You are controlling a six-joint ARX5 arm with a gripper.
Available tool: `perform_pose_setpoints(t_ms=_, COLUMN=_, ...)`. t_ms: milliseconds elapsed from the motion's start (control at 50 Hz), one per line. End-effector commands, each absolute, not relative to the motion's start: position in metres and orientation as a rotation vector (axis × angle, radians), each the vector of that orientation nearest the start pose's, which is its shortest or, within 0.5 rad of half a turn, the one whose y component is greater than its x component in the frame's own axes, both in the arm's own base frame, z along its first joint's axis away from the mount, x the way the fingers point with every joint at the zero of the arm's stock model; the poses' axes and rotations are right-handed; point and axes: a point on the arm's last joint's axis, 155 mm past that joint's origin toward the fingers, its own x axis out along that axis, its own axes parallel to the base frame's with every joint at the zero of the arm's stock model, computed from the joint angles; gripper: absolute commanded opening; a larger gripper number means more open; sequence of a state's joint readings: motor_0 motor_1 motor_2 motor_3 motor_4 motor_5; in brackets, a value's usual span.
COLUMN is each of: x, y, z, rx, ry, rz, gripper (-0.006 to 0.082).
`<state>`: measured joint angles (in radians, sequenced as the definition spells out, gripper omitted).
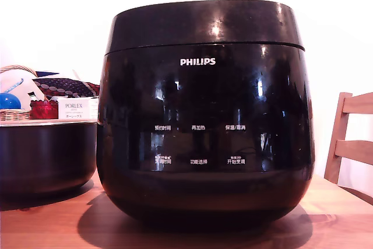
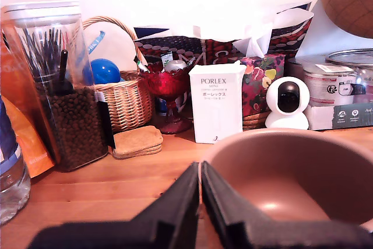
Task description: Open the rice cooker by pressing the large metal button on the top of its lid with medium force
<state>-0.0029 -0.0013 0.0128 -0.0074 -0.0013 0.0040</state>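
The rice cooker, glossy black with a white PHILIPS logo, fills the middle of the exterior view on a wooden table. Its lid sits down flush on the body. The metal button on top of the lid is hidden from this low angle. My gripper does not appear in the exterior view. In the wrist view my gripper is shut, its two black fingers pressed together with nothing between them, low over the table beside a brown-lined pot. The wrist view does not show the cooker.
A shorter dark pot with a silvery rim stands at the exterior view's left, a wooden chair at its right. Beyond my gripper stand a white PORLEX box, a wicker basket, a clear canister of pellets, cork coasters and a white camera.
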Motion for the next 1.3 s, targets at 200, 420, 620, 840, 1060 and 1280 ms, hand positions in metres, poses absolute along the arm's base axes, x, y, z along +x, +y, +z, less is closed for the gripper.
perform_pose_setpoints(t_ms=200, x=0.250, y=-0.019, z=0.168, rx=0.026, ry=-0.007, rz=-0.114, gripper=-0.0024)
perform_pose_setpoints(t_ms=420, x=0.241, y=-0.046, z=0.208, rx=-0.060, ry=-0.155, rz=-0.271, gripper=-0.0024)
perform_pose_setpoints(t_ms=620, x=0.219, y=-0.075, z=0.251, rx=-0.200, ry=-0.234, rz=-0.460, gripper=-0.0024)
perform_pose_setpoints(t_ms=840, x=0.192, y=-0.108, z=0.279, rx=-0.224, ry=-0.203, rz=-0.664, gripper=-0.0024)
perform_pose_setpoints(t_ms=1060, x=0.178, y=-0.138, z=0.295, rx=-0.247, ry=-0.147, rz=-0.827, gripper=-0.0024)
perform_pose_setpoints(t_ms=1280, x=0.178, y=-0.167, z=0.300, rx=-0.265, ry=-0.075, rz=-0.962, gripper=-0.0023)
